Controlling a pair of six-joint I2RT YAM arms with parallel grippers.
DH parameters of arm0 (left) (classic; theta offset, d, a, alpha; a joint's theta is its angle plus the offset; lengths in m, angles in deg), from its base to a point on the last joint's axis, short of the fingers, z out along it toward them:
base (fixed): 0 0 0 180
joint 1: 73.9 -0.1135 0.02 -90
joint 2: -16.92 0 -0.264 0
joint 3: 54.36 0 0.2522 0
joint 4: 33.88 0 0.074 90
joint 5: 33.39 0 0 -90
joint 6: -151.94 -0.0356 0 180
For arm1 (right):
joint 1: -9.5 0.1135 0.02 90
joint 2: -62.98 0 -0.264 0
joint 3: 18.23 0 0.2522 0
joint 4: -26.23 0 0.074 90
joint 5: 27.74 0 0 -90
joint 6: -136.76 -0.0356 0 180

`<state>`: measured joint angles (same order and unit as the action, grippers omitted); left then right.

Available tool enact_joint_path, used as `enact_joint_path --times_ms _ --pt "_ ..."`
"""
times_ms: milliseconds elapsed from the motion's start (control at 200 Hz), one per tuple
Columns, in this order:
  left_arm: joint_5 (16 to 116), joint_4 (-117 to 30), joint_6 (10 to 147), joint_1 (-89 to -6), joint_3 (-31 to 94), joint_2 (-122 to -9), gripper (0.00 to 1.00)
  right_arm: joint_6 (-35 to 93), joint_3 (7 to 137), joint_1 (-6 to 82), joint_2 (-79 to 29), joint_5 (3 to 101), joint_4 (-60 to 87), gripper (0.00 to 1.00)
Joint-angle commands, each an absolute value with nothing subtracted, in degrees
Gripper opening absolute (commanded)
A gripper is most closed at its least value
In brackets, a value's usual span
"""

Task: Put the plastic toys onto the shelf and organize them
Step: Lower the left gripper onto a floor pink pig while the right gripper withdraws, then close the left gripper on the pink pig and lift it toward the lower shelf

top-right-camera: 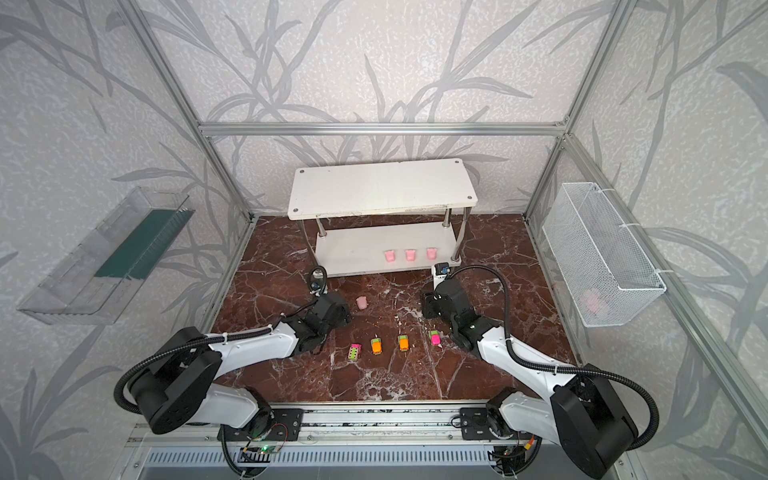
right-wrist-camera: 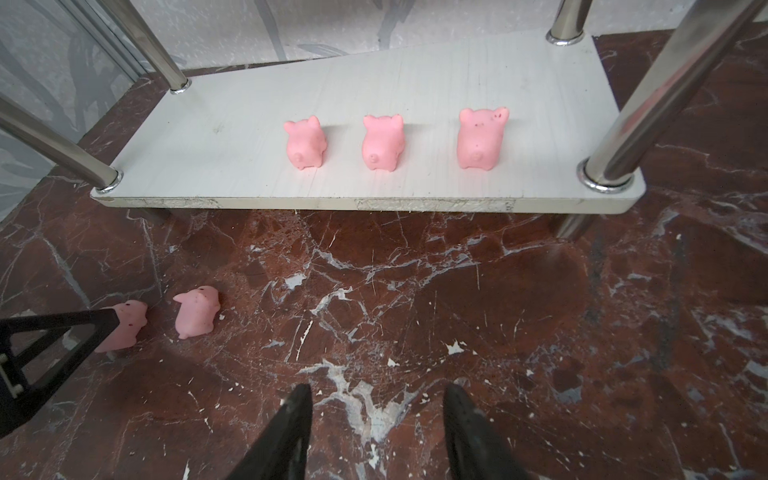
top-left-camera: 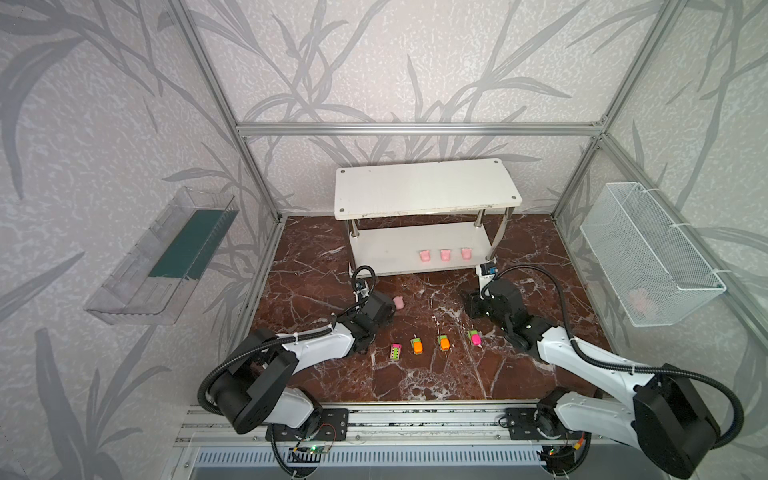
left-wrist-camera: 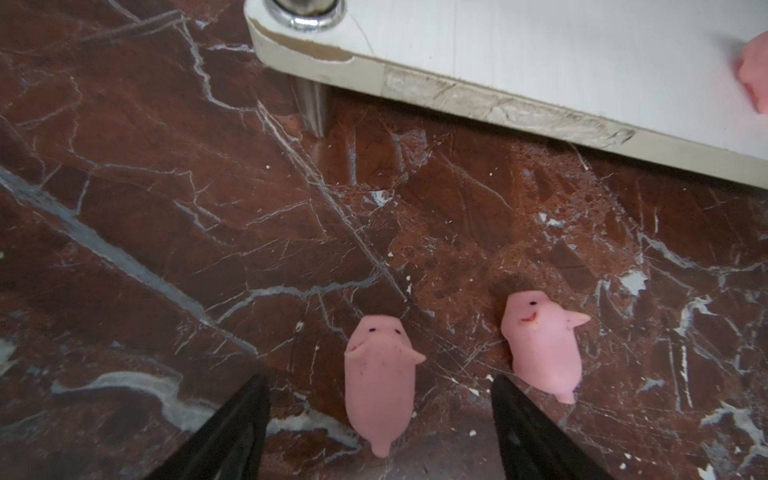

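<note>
Left pincer (left-wrist-camera: 379, 380) is hanging wide open low over the surface (left-wrist-camera: 166, 208), straddling one pink pig toy (left-wrist-camera: 378, 353) lying there, with neither finger touching it. A second pig (left-wrist-camera: 540, 345) is lying just beside one finger. Right pincer (right-wrist-camera: 378, 388) is hovering partly open before the shelf (right-wrist-camera: 249, 137), gripping nothing, while three pigs (right-wrist-camera: 382, 143) are standing in a row on its lower tier and four toy cars (top-left-camera: 417, 345) are sitting lined up on the surface.

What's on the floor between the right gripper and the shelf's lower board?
Nothing: in the right wrist view, only bare marble floor lies between the right gripper and the shelf.
</note>
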<state>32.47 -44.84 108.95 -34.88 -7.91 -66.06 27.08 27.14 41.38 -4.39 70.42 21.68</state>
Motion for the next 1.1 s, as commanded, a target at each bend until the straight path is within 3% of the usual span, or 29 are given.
enact_joint_path --times_ms 0,365,730,1095 --pt "30.41 -45.19 110.9 -34.53 -6.04 -67.63 0.81 26.9 26.38 40.43 -3.13 69.08 23.54 0.52" --pt "30.57 -45.23 110.81 -34.18 -4.0 -71.99 0.66 26.09 25.17 38.86 -2.59 67.89 24.05 0.52" --pt "29.83 -45.8 111.51 -33.95 -3.16 -75.58 0.61 25.59 24.62 37.74 -3.11 66.93 24.55 0.51" --pt "30.28 -44.09 111.6 -33.91 -2.72 -78.57 0.4 25.13 24.36 36.8 -4.01 66.13 24.86 0.51"
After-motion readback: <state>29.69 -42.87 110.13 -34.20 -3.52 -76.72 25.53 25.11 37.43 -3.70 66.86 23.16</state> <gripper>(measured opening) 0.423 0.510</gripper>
